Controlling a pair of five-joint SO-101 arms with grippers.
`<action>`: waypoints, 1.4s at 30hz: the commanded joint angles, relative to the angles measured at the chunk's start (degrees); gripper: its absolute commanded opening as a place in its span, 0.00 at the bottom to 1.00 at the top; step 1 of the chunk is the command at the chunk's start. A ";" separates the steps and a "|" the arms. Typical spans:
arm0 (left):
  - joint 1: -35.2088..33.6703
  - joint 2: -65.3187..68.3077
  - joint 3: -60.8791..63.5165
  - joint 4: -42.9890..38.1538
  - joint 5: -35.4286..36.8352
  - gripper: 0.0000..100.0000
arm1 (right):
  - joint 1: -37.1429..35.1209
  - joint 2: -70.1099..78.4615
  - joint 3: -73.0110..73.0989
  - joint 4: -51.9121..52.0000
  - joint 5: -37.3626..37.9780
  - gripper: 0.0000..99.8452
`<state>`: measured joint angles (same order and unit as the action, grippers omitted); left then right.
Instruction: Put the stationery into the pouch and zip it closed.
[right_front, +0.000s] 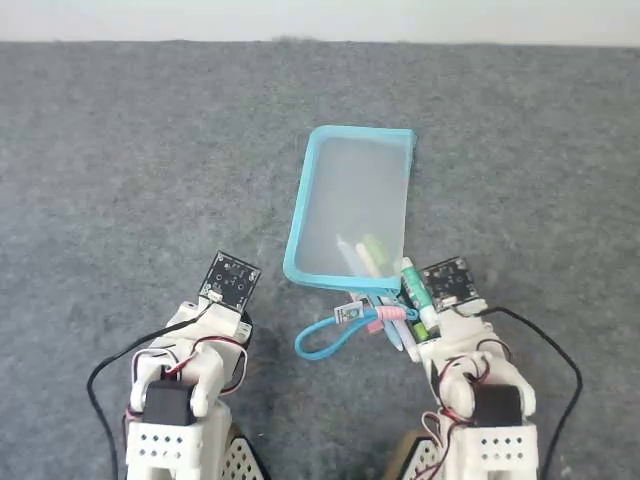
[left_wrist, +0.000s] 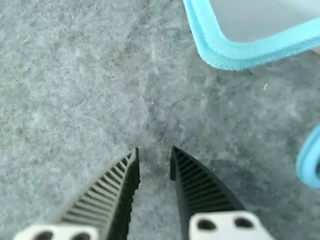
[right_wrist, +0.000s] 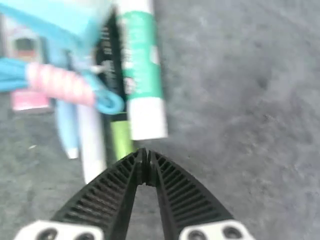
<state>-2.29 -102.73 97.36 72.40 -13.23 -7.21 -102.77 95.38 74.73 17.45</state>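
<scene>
Two grippers sit nearest: the left gripper (left_wrist: 154, 159) hangs over the grey mat (right_front: 150, 150), jaws a narrow gap apart and empty, while the right gripper (right_wrist: 145, 161) is closed tip to tip on nothing. Just beyond it lies a green-and-white marker (right_wrist: 142, 75) (possibly a glue stick) among pens (right_front: 395, 330) poking out of the blue pouch (right_front: 300, 200), which lies flat farther back.

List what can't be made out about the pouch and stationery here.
- Pouch zipper, open or shut: high view, too small, and the pens cover the mouth.
- Pen count: high view, they overlap; right wrist view, cut off by the edge.
- Pouch's far end: left wrist view, cut off by the edge.
</scene>
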 joint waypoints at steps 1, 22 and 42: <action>-0.09 -1.41 -0.75 -3.43 -0.44 0.10 | -1.54 -1.36 1.05 -1.80 -0.35 0.01; -0.09 -1.23 -7.08 -18.02 1.05 0.10 | 1.36 15.69 -20.84 -12.88 12.75 0.01; -0.53 -1.32 -2.07 -15.30 0.97 0.10 | -22.46 77.67 -53.45 -7.52 -42.73 0.14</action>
<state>-2.29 -102.73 96.13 58.68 -13.14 -29.27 -25.05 45.01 66.29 -18.86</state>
